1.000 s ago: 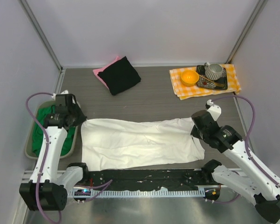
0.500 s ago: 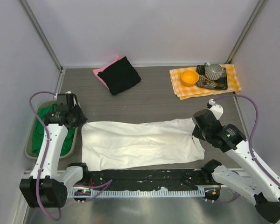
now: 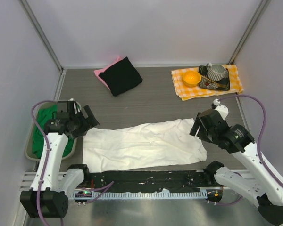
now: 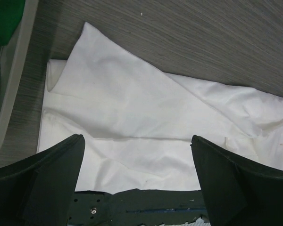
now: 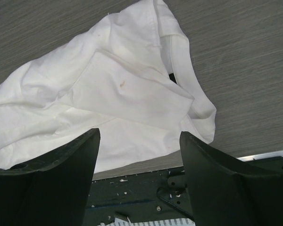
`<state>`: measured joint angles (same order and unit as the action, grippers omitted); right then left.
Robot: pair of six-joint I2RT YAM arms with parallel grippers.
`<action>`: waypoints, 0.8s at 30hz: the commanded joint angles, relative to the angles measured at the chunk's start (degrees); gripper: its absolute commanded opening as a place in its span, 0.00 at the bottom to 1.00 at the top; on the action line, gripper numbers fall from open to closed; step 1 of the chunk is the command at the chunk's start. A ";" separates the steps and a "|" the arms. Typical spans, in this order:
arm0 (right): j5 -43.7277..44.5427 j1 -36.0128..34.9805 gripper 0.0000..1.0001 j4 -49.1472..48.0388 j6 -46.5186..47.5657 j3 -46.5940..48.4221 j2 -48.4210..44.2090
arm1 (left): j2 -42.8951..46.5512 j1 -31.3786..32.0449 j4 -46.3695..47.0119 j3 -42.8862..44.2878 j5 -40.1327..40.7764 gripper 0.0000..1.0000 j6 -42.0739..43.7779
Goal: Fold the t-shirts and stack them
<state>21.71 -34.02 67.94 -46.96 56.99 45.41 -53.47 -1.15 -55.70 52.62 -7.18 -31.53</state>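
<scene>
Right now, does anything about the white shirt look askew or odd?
Yes. The white t-shirt is not a clean strip: a flap at its left end lies diagonally, and its right end is bunched, with a small brownish spot there.

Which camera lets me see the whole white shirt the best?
The top external view. It shows the whole white t-shirt lying spread out on the table. The left wrist view shows only one end with a folded-over corner, and the right wrist view shows only the other, rumpled end.
</scene>
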 commanded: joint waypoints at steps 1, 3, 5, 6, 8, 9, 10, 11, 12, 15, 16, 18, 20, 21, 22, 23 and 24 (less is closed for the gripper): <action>2.98 -0.17 0.75 -9.37 4.05 0.41 4.32 | -3.29 -0.08 5.24 2.48 -4.33 1.00 -0.99; 4.03 -0.26 0.73 -13.25 5.29 -0.56 8.46 | -7.67 -0.08 8.32 2.40 -7.65 1.00 -1.43; 3.34 -0.26 0.70 -21.07 7.32 -2.84 11.96 | -10.24 0.00 13.13 1.88 -9.33 0.99 -2.92; 2.64 -0.17 0.69 -23.79 7.76 -3.46 13.38 | -13.21 0.00 14.29 1.70 -9.52 0.99 -3.36; -0.70 -0.26 0.64 -30.74 8.46 -4.00 19.15 | -16.47 0.09 16.58 2.13 -9.61 0.97 -3.98; -3.23 -0.26 0.61 -33.90 8.72 -3.47 21.63 | -19.10 0.09 16.76 2.31 -9.17 0.96 -4.33; -4.48 -0.26 0.59 -35.23 8.90 -3.21 23.65 | -20.52 0.18 17.20 2.66 -9.60 0.95 -4.68; -5.45 -0.17 0.57 -36.20 9.08 -2.94 25.50 | -21.57 0.35 17.90 2.66 -9.52 0.94 -4.77; -6.41 -0.26 0.55 -37.08 8.99 -2.77 29.09 | -22.98 0.53 18.00 2.75 -8.56 0.92 -5.03; -8.88 -0.17 0.50 -40.25 9.16 -3.20 33.15 | -24.22 0.53 18.44 1.52 -7.42 0.88 -4.77; -9.14 -0.26 0.50 -41.39 9.25 -3.64 34.04 | -24.57 0.62 18.44 1.26 -6.89 0.87 -4.68; -8.53 -0.26 0.49 -42.01 9.95 -4.17 35.18 | -24.66 0.62 18.87 -0.23 -6.10 0.86 -4.51; -7.92 -0.17 0.49 -42.02 10.39 -4.26 36.50 | -24.84 0.62 19.31 -1.29 -5.74 0.84 -4.07; -7.74 -0.26 0.49 -42.10 10.57 -4.43 36.77 | -25.01 0.62 19.23 -1.55 -5.74 0.83 -4.07; -7.57 -0.26 0.49 -42.02 10.66 -4.61 36.94 | -25.10 0.62 19.05 -1.56 -5.83 0.83 -3.98; -7.74 -0.26 0.49 -41.93 10.75 -4.52 36.86 | -25.19 0.53 19.05 -1.73 -6.26 0.83 -3.81; -7.57 -0.26 0.49 -41.84 10.84 -4.70 36.77 | -24.84 0.62 19.05 -2.08 -6.27 0.82 -3.80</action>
<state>13.89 -34.02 29.04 -37.56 52.31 82.54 -78.59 -0.75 -38.37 51.37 -13.45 -35.75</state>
